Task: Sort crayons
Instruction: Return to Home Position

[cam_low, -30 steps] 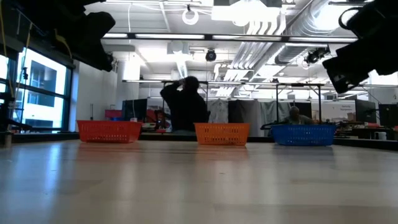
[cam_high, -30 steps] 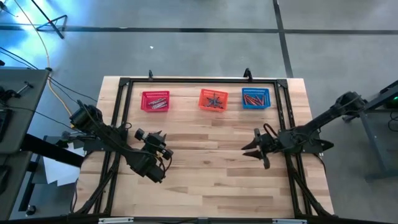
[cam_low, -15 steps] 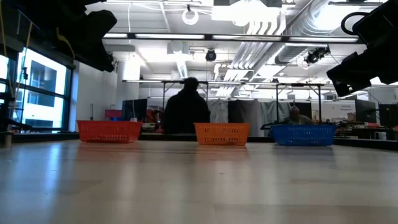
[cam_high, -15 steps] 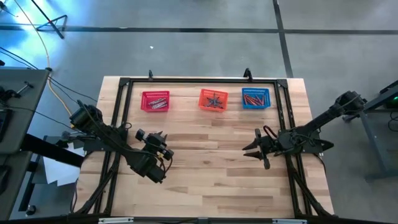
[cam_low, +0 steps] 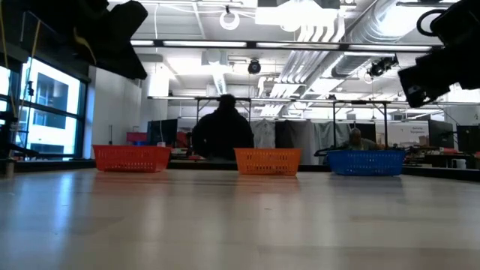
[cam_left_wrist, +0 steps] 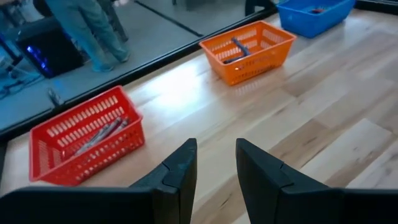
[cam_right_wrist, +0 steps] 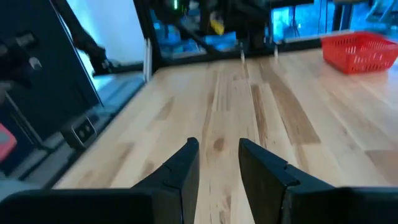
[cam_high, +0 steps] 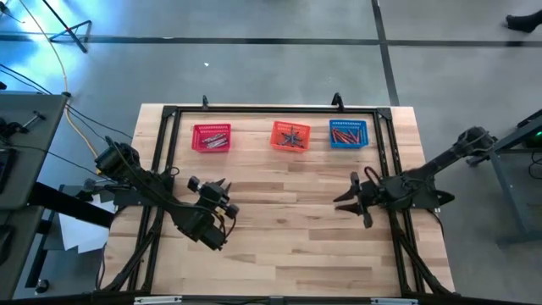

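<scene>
Beside the orange basket point(cam_left_wrist: 258, 62) sit one red basket point(cam_left_wrist: 87, 155), one blue basket point(cam_left_wrist: 311, 17), all holding crayons point(cam_left_wrist: 98, 134). Left gripper point(cam_left_wrist: 216, 146), right gripper point(cam_right_wrist: 219, 144): slightly parted, empty.

Three mesh baskets stand in one row along the far edge of the worktop point(cam_high: 288, 237): one red basket point(cam_low: 131, 158), one orange basket point(cam_low: 268, 161), one blue basket point(cam_low: 365, 162).

The crayons lie in three heaps, one to a basket: grey crayons point(cam_high: 213, 137) in the red, bluish crayons point(cam_high: 291, 135) in the orange, red-orange crayons point(cam_high: 346, 133) in the blue. Each heap has several sticks, overlapping too much to count.

There are two grippers, the left gripper point(cam_left_wrist: 215, 146) and the right gripper point(cam_right_wrist: 217, 146), with two fingers each.

Two people show beyond the far edge: one person point(cam_low: 223, 131) standing, a second person point(cam_low: 357, 140) farther back.
</scene>
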